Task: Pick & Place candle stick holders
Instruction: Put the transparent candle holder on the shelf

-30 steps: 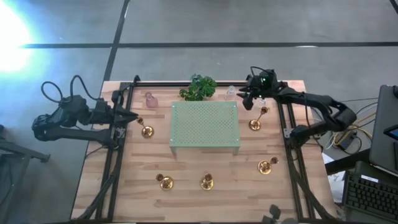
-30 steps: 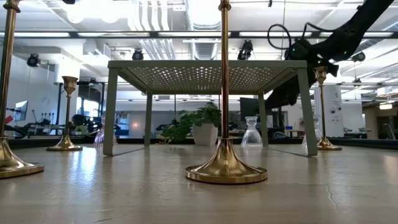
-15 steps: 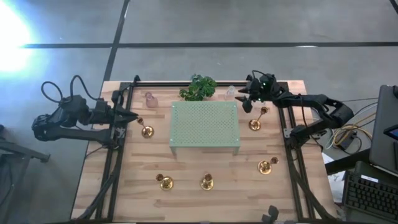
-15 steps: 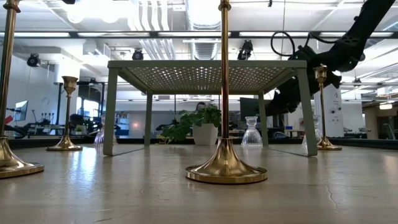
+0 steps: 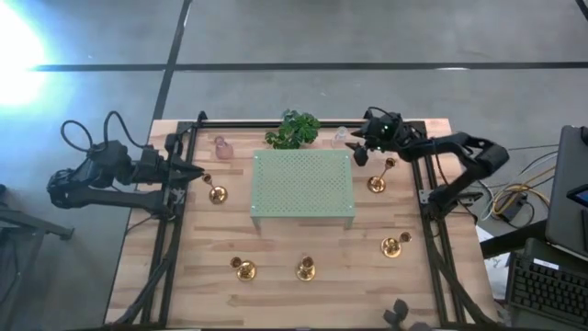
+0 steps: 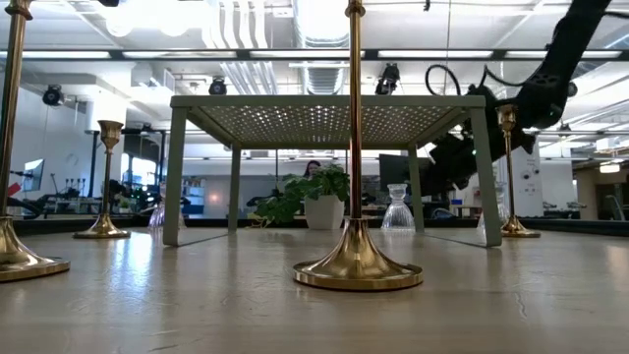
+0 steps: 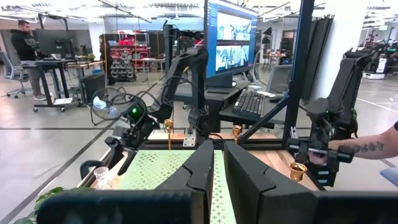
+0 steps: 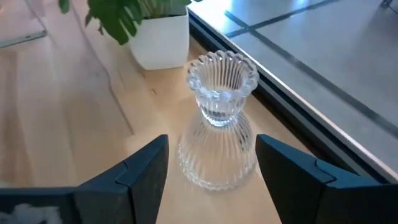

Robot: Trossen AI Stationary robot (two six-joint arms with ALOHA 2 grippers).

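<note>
Right gripper hangs at the tabletop's far right corner, fingers spread wide to either side of the clear ribbed glass candle holder without touching it; the holder stands upright just beside the leafy green plant in its white pot. From above, the glass is barely visible past the arm. Left gripper, fingers shut and empty, waits at the left edge beside a tall gold brass candlestick.

On the worktop, the stand sits centrally; plant behind it, glass holder just beside the plant
</note>
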